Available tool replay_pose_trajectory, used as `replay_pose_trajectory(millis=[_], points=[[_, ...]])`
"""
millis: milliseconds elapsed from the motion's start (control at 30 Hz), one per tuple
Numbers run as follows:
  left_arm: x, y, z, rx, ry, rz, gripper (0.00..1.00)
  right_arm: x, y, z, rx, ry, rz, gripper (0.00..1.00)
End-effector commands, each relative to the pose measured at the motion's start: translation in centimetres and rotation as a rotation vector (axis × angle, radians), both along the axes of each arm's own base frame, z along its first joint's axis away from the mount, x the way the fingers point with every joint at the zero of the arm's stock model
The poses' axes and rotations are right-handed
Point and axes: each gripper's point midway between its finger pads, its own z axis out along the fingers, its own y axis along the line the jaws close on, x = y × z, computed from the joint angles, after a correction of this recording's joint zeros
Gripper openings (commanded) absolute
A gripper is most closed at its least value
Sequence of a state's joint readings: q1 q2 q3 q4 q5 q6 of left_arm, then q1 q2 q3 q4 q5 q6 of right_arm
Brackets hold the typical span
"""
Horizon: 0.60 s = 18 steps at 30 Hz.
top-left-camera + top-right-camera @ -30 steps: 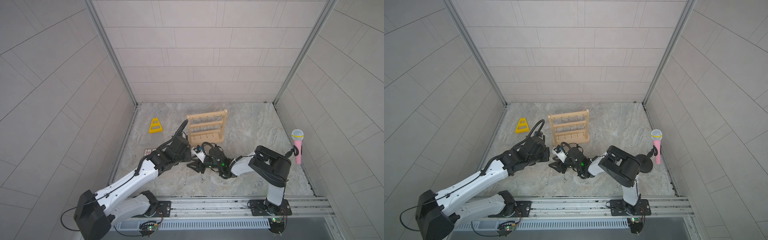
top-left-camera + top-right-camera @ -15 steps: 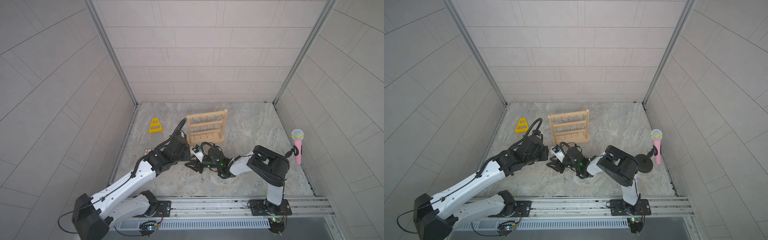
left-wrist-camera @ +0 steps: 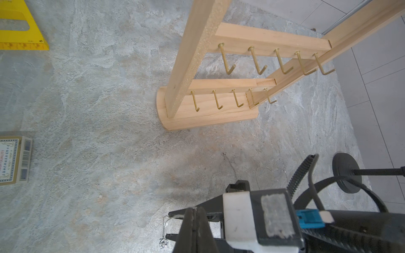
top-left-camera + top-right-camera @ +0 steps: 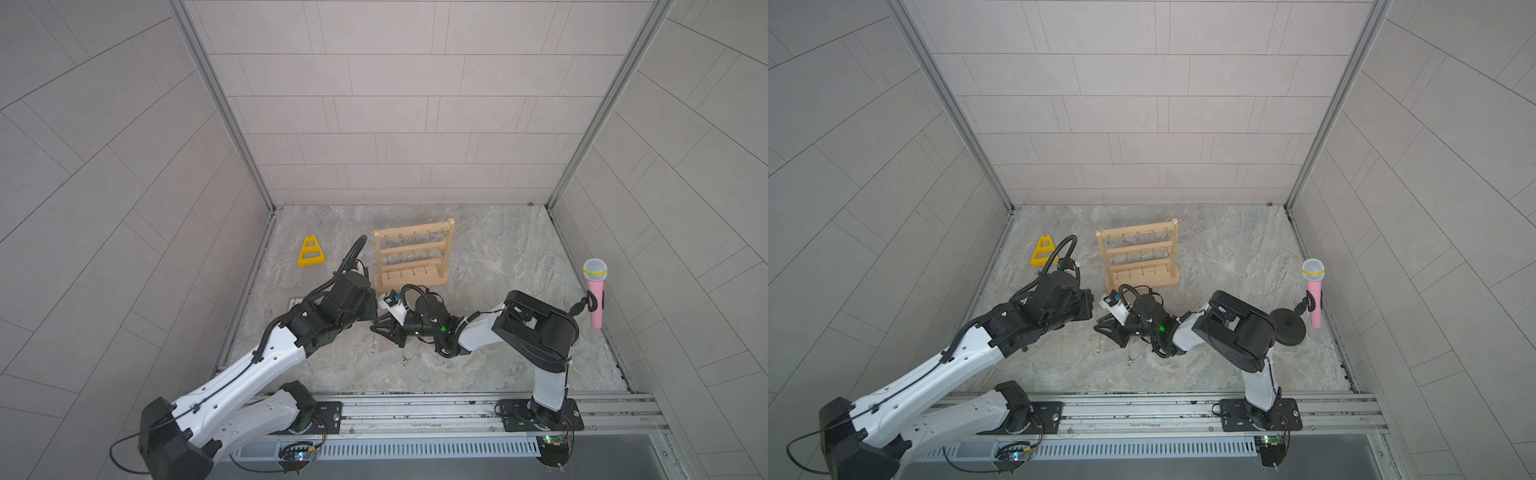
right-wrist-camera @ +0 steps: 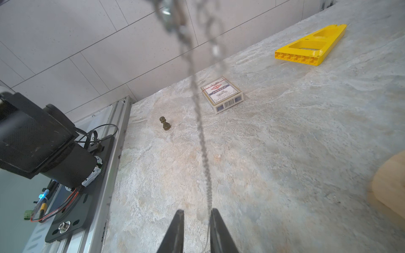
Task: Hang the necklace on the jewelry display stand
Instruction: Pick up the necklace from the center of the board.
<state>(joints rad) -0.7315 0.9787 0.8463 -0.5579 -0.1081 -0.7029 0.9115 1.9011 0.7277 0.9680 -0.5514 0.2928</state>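
The jewelry display stand [image 4: 411, 253] [image 4: 1138, 253] is upright at mid-table; its brass hooks [image 3: 228, 59] are bare. In front of it my two grippers meet. My left gripper [image 3: 194, 209] [image 4: 375, 319] is shut, pinching the thin silver necklace [image 3: 163, 242], whose pendant hangs beside the right gripper's fingers [image 3: 173, 213]. More chain [image 4: 405, 359] trails on the table below. My right gripper [image 5: 196, 211] [image 4: 374, 328] has its jaws a little apart. The taut chain [image 5: 202, 142] runs between them, against one finger.
A yellow triangular frame [image 4: 311, 252] lies at the back left. A card box [image 5: 222, 94] and a small dark chess pawn [image 5: 164, 123] are near the left wall. A pink microphone [image 4: 595, 291] on a round black base [image 4: 1287, 328] stands at the right edge.
My right gripper's jaws have narrowed around the chain. The left arm has shifted slightly away from the stand, still shut.
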Motion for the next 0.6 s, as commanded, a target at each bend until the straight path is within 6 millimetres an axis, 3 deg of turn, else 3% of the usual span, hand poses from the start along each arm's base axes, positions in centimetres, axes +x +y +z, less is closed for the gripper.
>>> replay_pose_trajectory(millis=[0,233,433,567], points=[[0.3,0.3,1.2,-0.006,-0.031,0.016,0.0,-0.3,0.5,0.4,0.013,-0.008,0.022,0.19],[0.3,0.2,1.3,-0.012,-0.031,0.013,0.0,-0.1,0.5,0.8,0.023,-0.014,0.012,0.16],[0.2,0.2,1.8,-0.018,-0.036,0.01,0.0,0.6,0.4,0.6,0.02,-0.024,-0.029,0.31],[0.1,0.1,1.9,-0.024,-0.034,0.007,0.0,1.4,0.3,0.8,0.02,-0.031,-0.059,0.35]])
